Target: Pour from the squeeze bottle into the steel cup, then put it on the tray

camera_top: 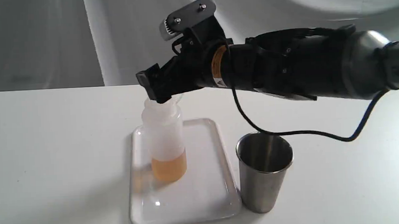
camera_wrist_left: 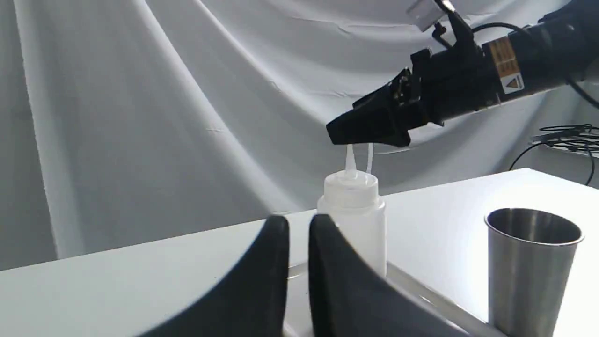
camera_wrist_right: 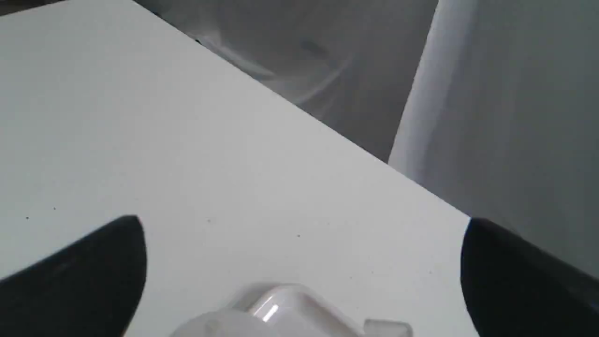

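Note:
The squeeze bottle [camera_top: 165,140] stands upright on the tray [camera_top: 203,199], in its back-left part, with amber liquid in its bottom quarter. My right gripper [camera_top: 151,89] hovers right over the bottle's top, open, its fingers [camera_wrist_right: 84,271] spread wide on either side of the cap [camera_wrist_right: 290,313]. In the left wrist view the nozzle and strap [camera_wrist_left: 350,157] reach up to the right gripper's [camera_wrist_left: 339,133] underside. The steel cup [camera_top: 264,169] stands upright just right of the tray. My left gripper [camera_wrist_left: 299,222] is raised well above the table, shut with nothing in it; the exterior view does not show it.
A black cable [camera_top: 288,132] sags from the right arm across the cup's rim. White cloth hangs behind the table's back edge. Loose cables [camera_wrist_left: 566,135] lie beyond the table at the far right of the left wrist view.

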Motion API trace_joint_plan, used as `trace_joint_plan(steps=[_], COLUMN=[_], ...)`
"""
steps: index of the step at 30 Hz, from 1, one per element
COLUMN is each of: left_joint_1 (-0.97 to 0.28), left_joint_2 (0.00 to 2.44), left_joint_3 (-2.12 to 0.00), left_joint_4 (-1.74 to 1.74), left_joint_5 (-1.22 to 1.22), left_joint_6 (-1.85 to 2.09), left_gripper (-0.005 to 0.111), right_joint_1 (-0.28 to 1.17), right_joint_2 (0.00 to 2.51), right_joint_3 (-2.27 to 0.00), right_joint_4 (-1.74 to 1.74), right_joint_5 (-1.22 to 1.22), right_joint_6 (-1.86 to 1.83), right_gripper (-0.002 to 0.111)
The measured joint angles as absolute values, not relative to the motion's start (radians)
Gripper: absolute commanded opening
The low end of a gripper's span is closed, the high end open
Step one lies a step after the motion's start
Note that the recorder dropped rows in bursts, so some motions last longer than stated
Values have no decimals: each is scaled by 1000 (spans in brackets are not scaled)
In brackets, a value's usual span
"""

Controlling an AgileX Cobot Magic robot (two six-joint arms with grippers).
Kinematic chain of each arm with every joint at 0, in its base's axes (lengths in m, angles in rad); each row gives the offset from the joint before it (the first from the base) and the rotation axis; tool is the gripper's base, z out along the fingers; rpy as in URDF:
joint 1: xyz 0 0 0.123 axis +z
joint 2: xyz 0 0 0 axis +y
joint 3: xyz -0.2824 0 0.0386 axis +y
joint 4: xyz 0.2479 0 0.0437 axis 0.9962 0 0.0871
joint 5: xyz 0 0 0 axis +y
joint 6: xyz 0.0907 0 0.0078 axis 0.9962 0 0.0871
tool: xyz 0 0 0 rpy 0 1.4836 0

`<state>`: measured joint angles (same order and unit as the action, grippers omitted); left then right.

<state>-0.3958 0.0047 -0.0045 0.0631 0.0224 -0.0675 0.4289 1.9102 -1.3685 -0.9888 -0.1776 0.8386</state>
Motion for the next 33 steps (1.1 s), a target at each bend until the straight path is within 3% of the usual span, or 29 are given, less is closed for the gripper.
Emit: trace_joint_plan(steps=[12,22,33], left_joint_1=[-396,-396,-396], left_joint_2=[5,5,5], left_joint_3=[-4,-4,-4], left_joint_4=[63,63,63], left_joint_5=[22,22,22], left_joint_6=[-67,-67,-67], left_gripper=[8,8,8], right_joint_1=[429,429,429], right_joint_2=[1737,1498,1044], right_joint_3=[-1368,-1335,-1041], right_joint_4=[-989,-988,-877], right_joint_5=[-108,270,366], right_joint_6=[839,839,742], right_gripper=[88,59,55])
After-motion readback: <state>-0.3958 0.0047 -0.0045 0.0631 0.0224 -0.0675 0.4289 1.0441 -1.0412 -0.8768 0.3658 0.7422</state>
